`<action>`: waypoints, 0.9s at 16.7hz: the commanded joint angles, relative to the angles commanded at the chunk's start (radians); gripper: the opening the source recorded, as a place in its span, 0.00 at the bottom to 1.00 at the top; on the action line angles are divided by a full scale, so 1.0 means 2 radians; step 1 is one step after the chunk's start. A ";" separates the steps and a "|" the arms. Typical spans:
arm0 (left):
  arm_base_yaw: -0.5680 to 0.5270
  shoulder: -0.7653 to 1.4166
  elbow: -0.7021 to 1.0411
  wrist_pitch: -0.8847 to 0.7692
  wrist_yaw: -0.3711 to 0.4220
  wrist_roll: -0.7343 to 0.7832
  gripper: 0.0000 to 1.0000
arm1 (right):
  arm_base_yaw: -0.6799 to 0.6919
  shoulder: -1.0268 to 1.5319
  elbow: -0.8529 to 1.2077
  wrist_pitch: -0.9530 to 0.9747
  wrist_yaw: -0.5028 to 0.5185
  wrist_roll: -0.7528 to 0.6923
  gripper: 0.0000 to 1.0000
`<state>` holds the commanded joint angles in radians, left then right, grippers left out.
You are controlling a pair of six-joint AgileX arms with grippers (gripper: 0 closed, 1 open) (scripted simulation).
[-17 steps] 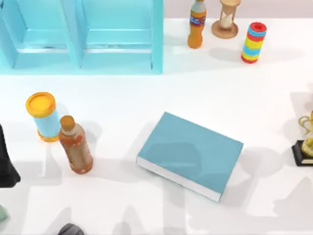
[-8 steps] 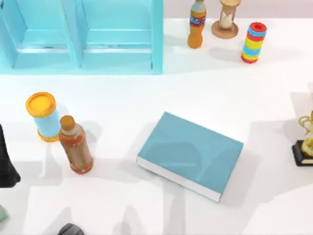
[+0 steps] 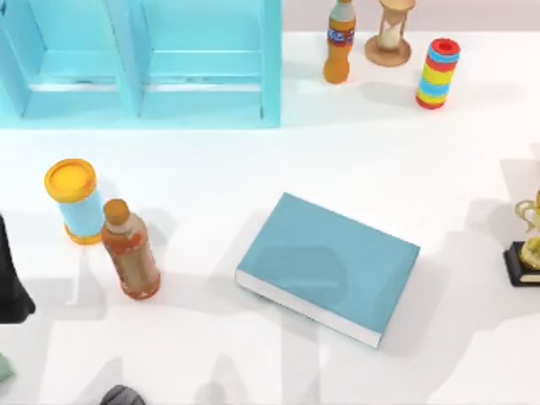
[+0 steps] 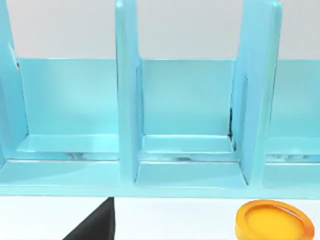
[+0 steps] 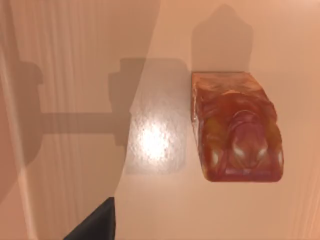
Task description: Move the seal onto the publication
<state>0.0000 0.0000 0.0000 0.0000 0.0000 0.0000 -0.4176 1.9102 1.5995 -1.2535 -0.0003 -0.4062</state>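
Black arm parts were cut off by the top view's left edge (image 3: 10, 283), and whether the left gripper's fingers were apart or closed could not be told. Beside them a yellow-lidded blue can (image 3: 74, 201) stood just behind a brown drink bottle (image 3: 130, 250), with the light blue shelf unit (image 3: 139, 63) at the table's far left. Near the centre lay the publication (image 3: 329, 267), flat, its teal cover plain and its white page edges turned toward the near side. At the far side an orange bottle (image 3: 339, 41), an hourglass (image 3: 390, 33) and a striped cylinder (image 3: 438, 72) were lined up; a gold trophy (image 3: 529, 245) was clipped by the right edge. In the right wrist view the seal (image 5: 237, 127) was seen from above as a reddish-brown block with a carved top, resting on a pale surface; the right gripper's fingers could not be made out.
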 joint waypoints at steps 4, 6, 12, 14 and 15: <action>0.000 0.000 0.000 0.000 0.000 0.000 1.00 | -0.001 0.009 -0.025 0.033 0.000 0.001 1.00; 0.000 0.000 0.000 0.000 0.000 0.000 1.00 | -0.001 0.018 -0.051 0.068 0.000 0.001 1.00; 0.000 0.000 0.000 0.000 0.000 0.000 1.00 | -0.001 0.046 -0.125 0.170 0.000 0.002 1.00; 0.000 0.000 0.000 0.000 0.000 0.000 1.00 | -0.001 0.050 -0.134 0.183 0.001 0.002 1.00; 0.000 0.000 0.000 0.000 0.000 0.000 1.00 | -0.001 0.050 -0.134 0.184 0.001 0.002 1.00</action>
<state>0.0000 0.0000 0.0000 0.0000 0.0000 0.0000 -0.4196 2.0111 1.3311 -0.8862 0.0007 -0.4026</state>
